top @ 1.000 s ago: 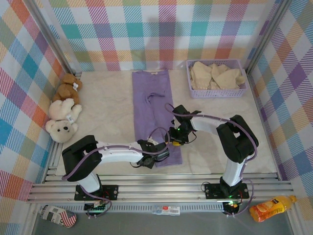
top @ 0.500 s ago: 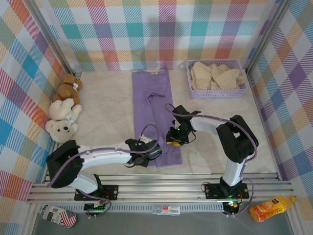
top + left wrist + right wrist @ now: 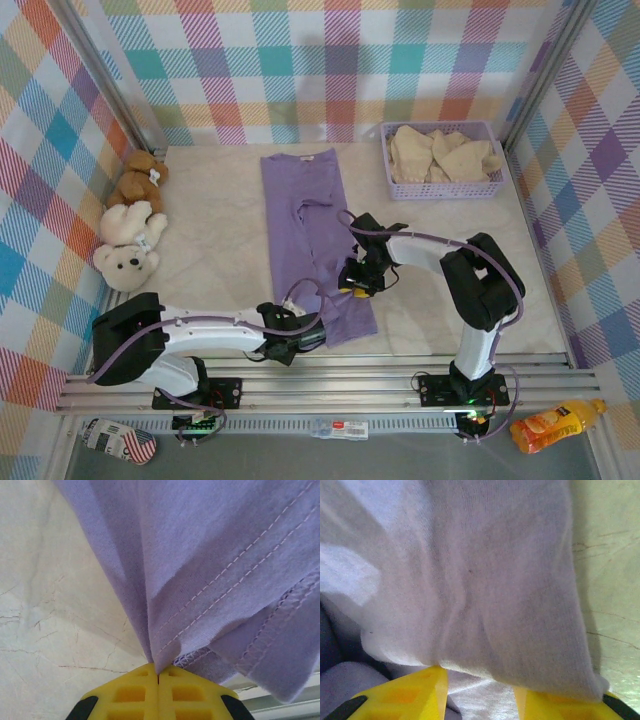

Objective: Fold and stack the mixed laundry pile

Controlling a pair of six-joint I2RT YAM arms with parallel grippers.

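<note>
Left arm (image 3: 205, 326) and right arm (image 3: 430, 250): white link shells, black joint housings, purple cables looped alongside. End effector fingers (image 3: 130, 694): yellow plastic, moulded rectangular pockets, black backing.

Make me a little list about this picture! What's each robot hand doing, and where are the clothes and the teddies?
purple shirt: lying lengthwise on the table
left hand: shut, pinching the shirt's near hem
right hand: on the shirt's right edge, fingers apart, grip unclear
cream garment: heaped in the basket, far right
teddy bears: brown and cream, by the left wall
</note>
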